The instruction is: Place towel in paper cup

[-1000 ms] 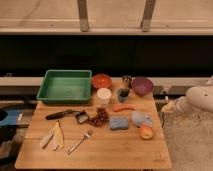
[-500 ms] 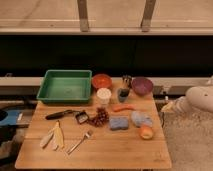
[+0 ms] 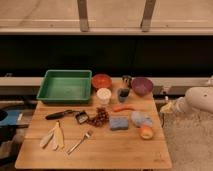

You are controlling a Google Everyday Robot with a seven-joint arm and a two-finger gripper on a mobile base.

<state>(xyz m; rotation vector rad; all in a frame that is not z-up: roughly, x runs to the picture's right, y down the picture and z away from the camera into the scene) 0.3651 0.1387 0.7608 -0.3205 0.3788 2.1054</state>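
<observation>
The white paper cup (image 3: 103, 95) stands upright near the middle back of the wooden table (image 3: 125, 150), just right of the green tray. The towel (image 3: 140, 118) is a crumpled pale blue-grey cloth lying on the table's right side, in front of the carrot. My gripper (image 3: 166, 107) hangs at the end of the white arm (image 3: 200, 99), just off the table's right edge and to the right of the towel. It holds nothing that I can see.
A green tray (image 3: 65, 85) sits back left. An orange bowl (image 3: 102, 80), a dark cup (image 3: 123, 93) and a purple bowl (image 3: 142, 85) line the back. A carrot (image 3: 123, 107), blue sponge (image 3: 119, 123), orange fruit (image 3: 146, 132), grapes (image 3: 99, 118), spatula (image 3: 62, 114), banana (image 3: 54, 136) and fork (image 3: 80, 141) lie around.
</observation>
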